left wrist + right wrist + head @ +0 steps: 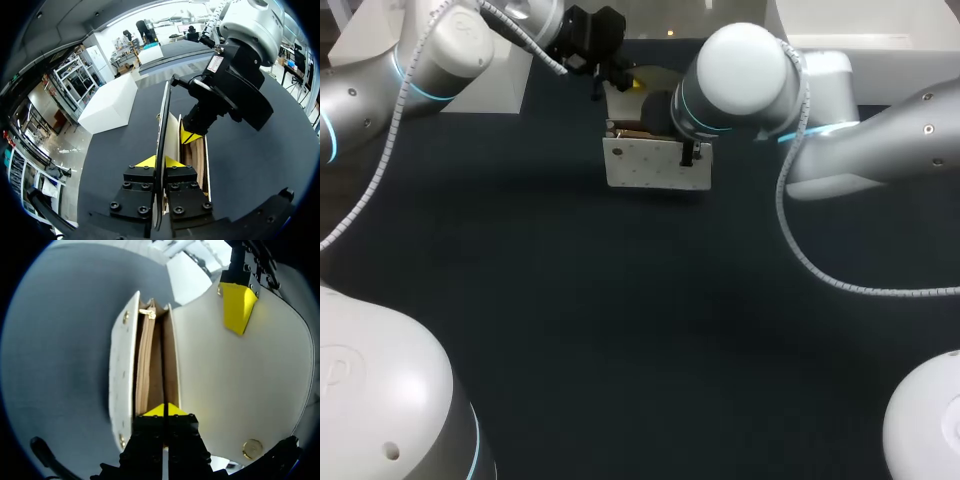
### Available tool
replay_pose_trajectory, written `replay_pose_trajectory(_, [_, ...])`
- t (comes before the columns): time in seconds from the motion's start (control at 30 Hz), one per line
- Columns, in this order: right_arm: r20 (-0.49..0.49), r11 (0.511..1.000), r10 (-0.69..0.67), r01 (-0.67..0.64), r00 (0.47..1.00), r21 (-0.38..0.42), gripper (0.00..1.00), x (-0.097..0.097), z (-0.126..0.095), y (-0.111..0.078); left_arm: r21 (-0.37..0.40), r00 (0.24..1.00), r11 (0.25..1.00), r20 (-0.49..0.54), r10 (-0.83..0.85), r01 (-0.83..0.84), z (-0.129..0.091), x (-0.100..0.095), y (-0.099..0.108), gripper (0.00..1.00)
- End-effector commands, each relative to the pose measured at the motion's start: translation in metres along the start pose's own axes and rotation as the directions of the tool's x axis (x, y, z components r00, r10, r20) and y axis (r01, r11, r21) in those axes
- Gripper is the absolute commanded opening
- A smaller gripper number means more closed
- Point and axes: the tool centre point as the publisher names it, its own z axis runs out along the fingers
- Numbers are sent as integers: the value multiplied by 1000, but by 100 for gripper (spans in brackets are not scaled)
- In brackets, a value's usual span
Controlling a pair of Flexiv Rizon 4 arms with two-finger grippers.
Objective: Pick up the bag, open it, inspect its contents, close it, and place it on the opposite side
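Note:
A white studded bag (655, 165) stands upright at the back middle of the dark table, with its flap (240, 380) lifted open. My left gripper (610, 75) (160, 161) is shut on the flap's edge (162, 115) and holds it up behind the bag. My right gripper (695, 152) (164, 410) is shut on a thin inner wall at the bag's mouth. The tan lining (145, 370), a gold zipper pull (148, 313) and a gold snap (252, 447) on the flap show in the right wrist view. Nothing loose shows inside.
A white box (495, 85) stands at the back left and a white bin (880, 25) at the back right. The dark table (620, 330) stretches out in front of the bag. Both arms crowd the bag from the sides.

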Motion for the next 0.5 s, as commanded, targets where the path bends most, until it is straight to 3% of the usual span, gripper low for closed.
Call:
replay_pose_trajectory(0.03, [-31, 1000, -8, 8, 999, 7, 0, -2, 11, 4, 19, 1000, 1000, 1, -8, 8, -2, 3, 0, 0])
replay_pose_trajectory(0.5, [-148, 999, -35, 36, 988, 3, 0, 25, 23, 6, 57, 998, 997, -35, -53, 55, -3, 5, 4, 0])
